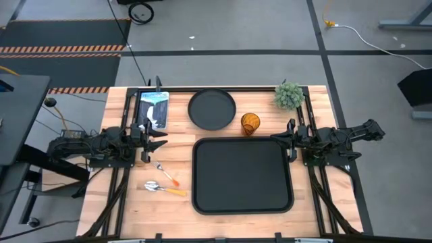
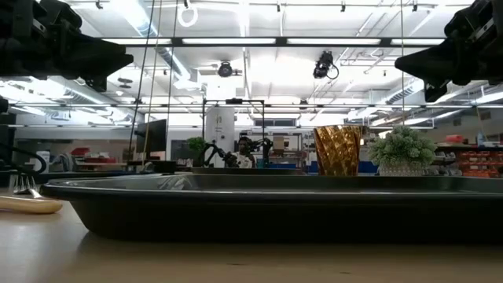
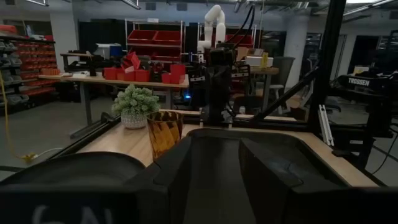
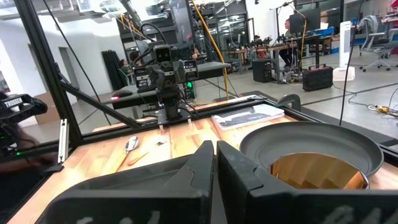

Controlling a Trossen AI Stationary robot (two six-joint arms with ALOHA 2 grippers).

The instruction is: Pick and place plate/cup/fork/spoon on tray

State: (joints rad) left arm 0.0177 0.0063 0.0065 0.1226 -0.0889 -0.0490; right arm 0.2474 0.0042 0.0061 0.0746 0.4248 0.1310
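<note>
The black tray [image 1: 243, 175] lies in the middle of the table. The round black plate [image 1: 212, 109] rests flat behind it, and the amber cup [image 1: 250, 123] stands upright to the plate's right. The fork [image 1: 165, 173] and the spoon [image 1: 164, 187] lie flat left of the tray. My left gripper [image 1: 159, 140] is open and empty, above the table left of the tray and behind the fork. My right gripper [image 1: 282, 140] is shut and empty at the tray's far right corner, right of the cup [image 4: 317, 171].
A small green potted plant [image 1: 289, 95] stands at the far right corner. A flat printed packet [image 1: 152, 109] lies at the far left. Black frame rails run along both sides of the table. Bare wood shows left of the tray and along the near edge.
</note>
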